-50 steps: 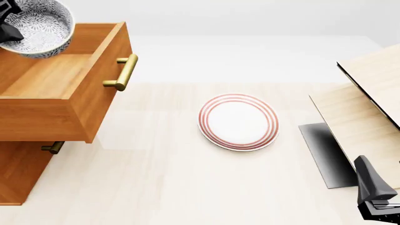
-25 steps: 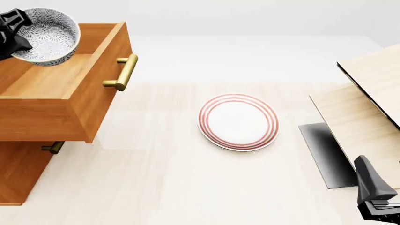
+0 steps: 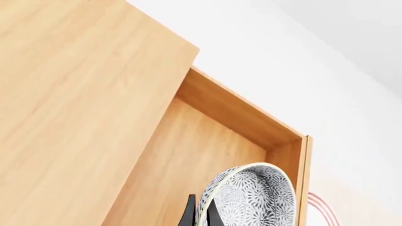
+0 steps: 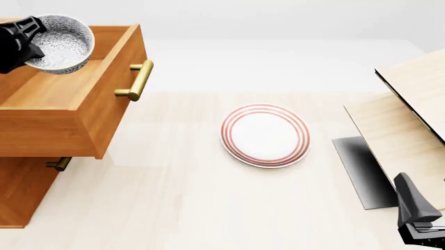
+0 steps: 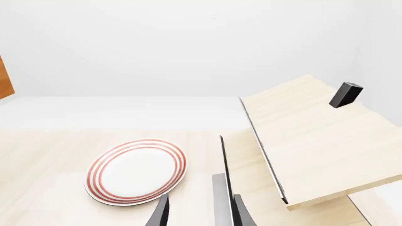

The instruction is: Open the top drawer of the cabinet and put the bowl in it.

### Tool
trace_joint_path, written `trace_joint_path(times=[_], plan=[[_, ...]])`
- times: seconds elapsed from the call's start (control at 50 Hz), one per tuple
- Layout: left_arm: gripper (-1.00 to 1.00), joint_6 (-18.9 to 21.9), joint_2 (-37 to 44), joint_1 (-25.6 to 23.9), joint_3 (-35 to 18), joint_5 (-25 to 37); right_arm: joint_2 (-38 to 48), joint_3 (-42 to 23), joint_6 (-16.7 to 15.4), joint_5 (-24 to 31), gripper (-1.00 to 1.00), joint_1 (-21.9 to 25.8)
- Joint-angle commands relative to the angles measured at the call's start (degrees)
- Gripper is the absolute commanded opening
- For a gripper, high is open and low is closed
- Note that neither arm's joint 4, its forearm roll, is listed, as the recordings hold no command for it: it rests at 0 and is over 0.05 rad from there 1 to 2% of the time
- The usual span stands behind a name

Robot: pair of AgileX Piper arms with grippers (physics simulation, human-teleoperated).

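Lowering toward the open top drawer (image 4: 66, 101), the bowl (image 4: 64, 44) sits visibly deeper and nearer the drawer floor than it did a second ago, when it hung higher and ran off the picture's upper edge; half a second ago it was between those two heights. That descent suggests the placing step is nearly done and that release comes next, once the base meets the wood. The left gripper (image 4: 21, 44) pinches the bowl's rim at its 9 o'clock side in the front view, and the left wrist view shows one dark finger (image 3: 188, 215) on each side of the thin wall, closed on it. The bowl is tilted rather than level: its mouth faces up and toward about 2 o'clock in the front view, and its central axis leans the same way, so the lower edge near the fingers will probably touch first. It hangs over the drawer's back half, toward 10 o'clock from the brass handle (image 4: 137, 80), inside the side walls; whether it already touches the floor I cannot tell. The drawer stands pulled well out of the cabinet (image 4: 24, 190). At 5 o'clock in the front view the right gripper (image 5: 197, 214) idles with its fingers apart, holding nothing, the red-ringed plate (image 4: 266, 135) untouched at centre.
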Motion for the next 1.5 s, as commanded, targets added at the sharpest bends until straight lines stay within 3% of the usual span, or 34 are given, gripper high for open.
trace_joint_path(times=[0.02,0.64,1.5], plan=[[-1.0,0.57,1.76,0.44,-1.1,-1.01,-0.05,0.04,-0.01,-0.02,1.0,-0.01],[-1.0,-0.27,5.44,0.63,1.36,-5.33,-0.03,0.04,0.02,-0.02,1.0,-0.05],[-1.0,1.86,8.14,2.11,0.63,-5.43,-0.04,0.04,0.02,-0.01,1.0,-0.07]])
